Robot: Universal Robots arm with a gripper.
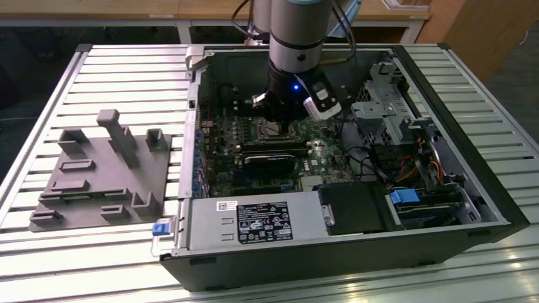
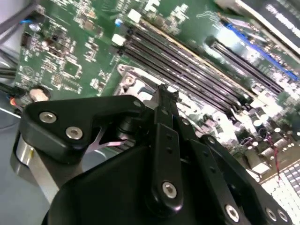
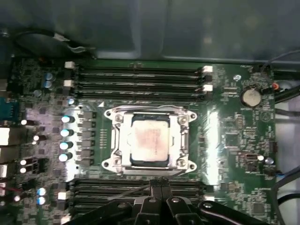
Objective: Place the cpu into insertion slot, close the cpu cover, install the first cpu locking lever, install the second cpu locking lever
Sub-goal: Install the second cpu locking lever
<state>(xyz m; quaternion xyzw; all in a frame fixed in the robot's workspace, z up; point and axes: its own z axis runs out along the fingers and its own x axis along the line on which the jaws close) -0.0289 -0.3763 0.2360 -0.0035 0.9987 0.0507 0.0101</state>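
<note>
In the first wrist view the cpu [image 3: 150,140] lies flat in the insertion slot [image 3: 110,164] on the green board, its dull silver top showing. The cpu cover [image 3: 182,140], a silver frame, lies down around the chip. My gripper [image 3: 159,183] is at the socket's edge, over the memory slots, with both fingers pressed together and nothing seen between them. A thin metal lever [image 3: 133,191] slants beside the fingertips. In the second wrist view the shut gripper [image 2: 165,93] points down just beside the socket frame [image 2: 127,79]. In the exterior view the arm stands over the socket [image 1: 267,130] inside the open computer case.
Long black memory slots [image 3: 140,77] flank the socket on two sides. A black card [image 1: 267,161] sits nearer the camera, and the power supply [image 1: 252,222] closes the front. Case walls [image 1: 195,113] and a drive cage [image 1: 383,107] hem the arm in. A grey fixture [image 1: 105,173] stands at the exterior view's left.
</note>
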